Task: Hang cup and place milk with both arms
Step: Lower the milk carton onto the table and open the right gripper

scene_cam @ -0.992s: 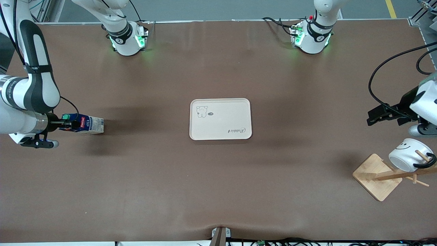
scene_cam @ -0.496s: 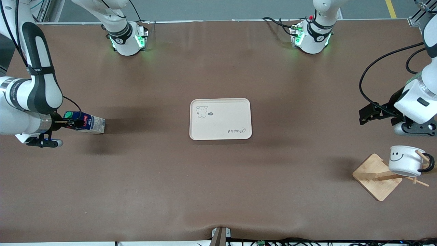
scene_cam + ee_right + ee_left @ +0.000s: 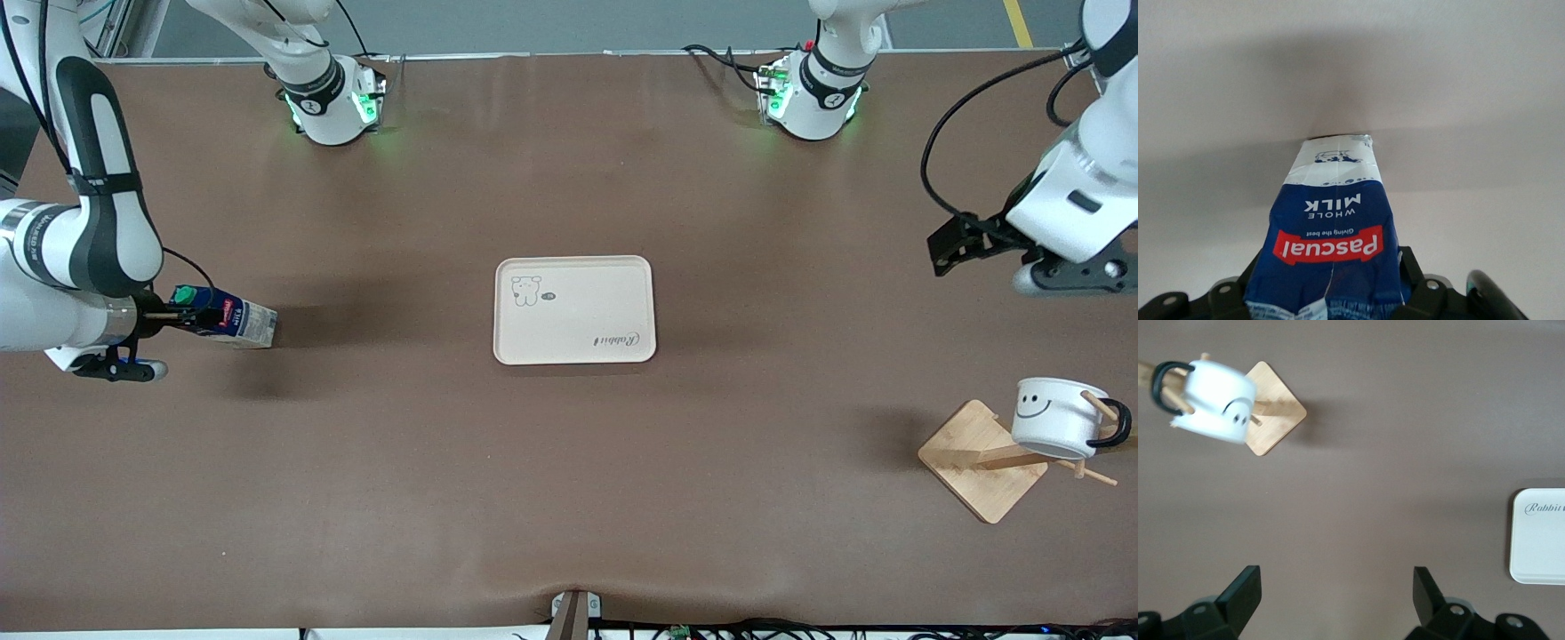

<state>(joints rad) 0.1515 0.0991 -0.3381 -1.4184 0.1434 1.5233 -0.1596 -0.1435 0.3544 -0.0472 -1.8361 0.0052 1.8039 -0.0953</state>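
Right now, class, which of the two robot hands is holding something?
The right hand grips the milk carton; the left hand is open, holding nothing.

We see a matt brown desk (image 3: pixel 569 480) and a smooth, matt cream plastic tray (image 3: pixel 574 309). The mug (image 3: pixel 1053 416) looks like glossy white enamel or ceramic on a pale bare-wood rack (image 3: pixel 982 460). The milk carton (image 3: pixel 1331 247) is glossy printed paperboard.
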